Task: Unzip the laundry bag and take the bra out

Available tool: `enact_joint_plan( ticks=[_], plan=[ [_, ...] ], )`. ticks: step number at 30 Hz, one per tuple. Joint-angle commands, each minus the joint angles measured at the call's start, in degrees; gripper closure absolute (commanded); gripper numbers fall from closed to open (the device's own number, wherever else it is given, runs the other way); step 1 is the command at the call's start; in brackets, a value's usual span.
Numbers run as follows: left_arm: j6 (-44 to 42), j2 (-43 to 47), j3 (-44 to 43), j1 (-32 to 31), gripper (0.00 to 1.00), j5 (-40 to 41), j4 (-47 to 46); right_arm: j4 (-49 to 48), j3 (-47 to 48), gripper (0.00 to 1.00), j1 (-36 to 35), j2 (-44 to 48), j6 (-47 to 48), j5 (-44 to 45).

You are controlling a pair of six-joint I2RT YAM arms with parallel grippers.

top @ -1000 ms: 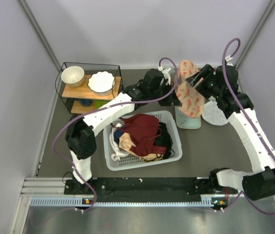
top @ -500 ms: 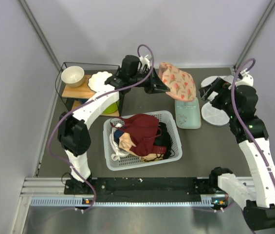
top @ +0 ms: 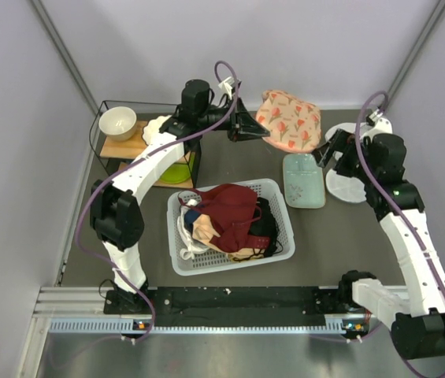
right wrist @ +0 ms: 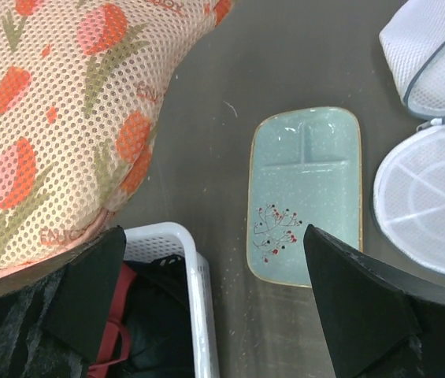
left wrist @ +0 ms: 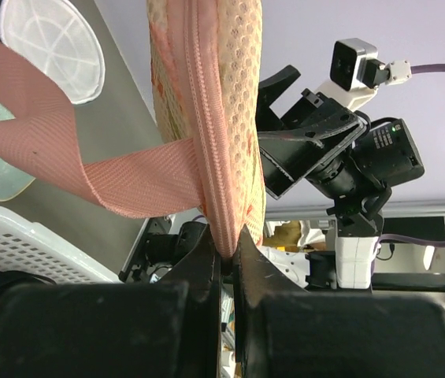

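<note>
The laundry bag [top: 289,120], a peach mesh pouch printed with red flowers, hangs in the air at the back of the table. My left gripper [top: 254,128] is shut on its zippered edge; in the left wrist view the jaws [left wrist: 228,240] pinch the seam beside a peach strap [left wrist: 88,169], and the zipper [left wrist: 206,102] looks closed there. My right gripper [top: 334,150] is open and empty, apart from the bag to its left. In the right wrist view [right wrist: 213,230] the bag [right wrist: 57,118] fills the upper left. No bright red bra shows.
A white basket [top: 206,268] of maroon, black and beige garments sits in the front middle. A mint-green tray [top: 304,183] lies right of it, with white mesh bags [top: 348,177] further right. A wire shelf with white bowls [top: 139,138] stands at the back left.
My right gripper has come off the bag and drawn back to the right. My left gripper has carried the bag leftward and toward the back wall.
</note>
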State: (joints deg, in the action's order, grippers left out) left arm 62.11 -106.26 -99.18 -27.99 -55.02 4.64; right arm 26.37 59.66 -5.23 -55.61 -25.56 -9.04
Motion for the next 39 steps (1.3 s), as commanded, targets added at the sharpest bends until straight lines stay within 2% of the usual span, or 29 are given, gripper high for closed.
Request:
enact_joint_plan(
  ticks=[1, 4, 7, 9, 11, 13, 14, 16, 22, 29, 33, 36, 37, 38, 39],
  plan=[
    [0.91, 2.54, -1.20, 0.30, 1.00, -2.81, -7.02, -4.22, 4.32, 0.03, 0.31, 0.25, 5.08, 1.65],
    [0.56, 3.25, -0.67, 0.39, 1.00, -1.41, -6.67, -4.84, 4.94, 0.02, 0.23, -0.46, 1.84, 0.87],
    [-2.15, 3.69, -0.41, 0.39, 1.00, -1.57, -5.79, -8.16, 4.85, 0.02, 2.67, -0.81, -3.87, -4.12],
    [-4.44, 4.13, -0.32, 0.39, 1.00, -2.71, -5.79, -12.46, 4.50, 0.02, 10.30, -0.81, -8.16, -7.90],
    [-6.82, 4.74, 0.12, 0.39, 1.00, -4.29, -5.61, -17.02, 4.41, 0.03, 18.28, -3.52, -12.38, -16.77],
    [-8.22, 4.74, -0.05, 0.39, 1.00, -5.61, -5.53, -19.16, 5.03, 0.04, 20.34, -7.99, -17.66, -24.49],
    [-8.58, 4.66, -0.05, 0.39, 1.00, -6.40, -5.44, -19.95, 5.64, 0.04, 20.61, -9.32, -19.16, -25.93],
    [-9.46, 4.66, -0.14, 0.39, 1.00, -6.85, -5.44, -27.83, 4.60, 0.04, 20.62, -11.61, -25.74, -31.44],
    [-10.16, 4.30, -1.02, 0.39, 1.00, -7.46, -5.52, -43.12, 0.73, 0.03, 20.09, -19.17, -40.34, -37.53],
    [-10.25, 3.69, -1.63, 0.39, 1.00, -7.12, -5.61, -47.54, 1.34, 0.03, 13.94, -24.71, -45.70, -37.38],
    [-9.98, 3.86, -1.81, 0.30, 1.00, -7.38, -5.96, -56.16, -0.42, 0.06, 13.41, -27.79, -51.95, -36.31],
    [-10.43, 4.30, -1.29, 0.30, 1.00, -7.73, -5.96, -58.54, -0.16, 0.19, 12.88, -29.90, -53.01, -35.53],
    [-10.51, 4.48, -1.11, 0.30, 1.00, -7.82, -6.05, -59.06, -0.07, 0.29, 12.79, -30.16, -52.84, -35.09],
    [-10.51, 4.57, -0.85, 0.30, 1.00, -7.82, -6.22, -59.15, 0.02, 0.59, 12.79, -30.34, -52.23, -34.74],
    [-10.60, 4.74, -0.76, 0.30, 1.00, -7.64, -6.49, -57.76, 0.28, 0.69, 12.79, -30.17, -51.26, -33.95]
  ],
)
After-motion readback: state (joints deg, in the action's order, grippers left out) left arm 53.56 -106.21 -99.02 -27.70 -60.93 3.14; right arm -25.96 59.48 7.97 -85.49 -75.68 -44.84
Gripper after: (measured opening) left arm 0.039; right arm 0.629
